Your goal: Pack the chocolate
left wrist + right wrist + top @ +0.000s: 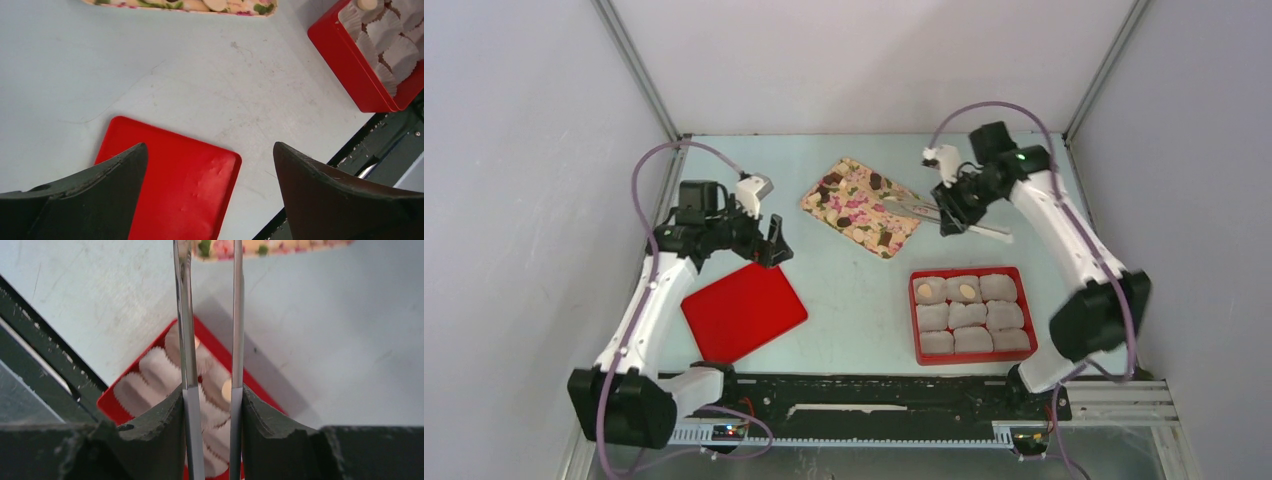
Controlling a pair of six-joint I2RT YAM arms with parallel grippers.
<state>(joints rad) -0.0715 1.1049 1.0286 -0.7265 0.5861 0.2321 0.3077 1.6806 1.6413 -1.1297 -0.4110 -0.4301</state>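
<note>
Top external: your right gripper [946,210] grasps tweezers [914,208] because the chocolates [876,181] are tiny. Your left gripper [769,245] hangs released over the red lid [744,310].

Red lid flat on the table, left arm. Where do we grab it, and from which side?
Take the red lid by its far edge, the one closest to the open left gripper. Come from above and tilted, with one finger on top and the other working under the edge. It lies flat and thin on the table, so its broad face probably offers no hold. Rim depth cannot be told.
</note>
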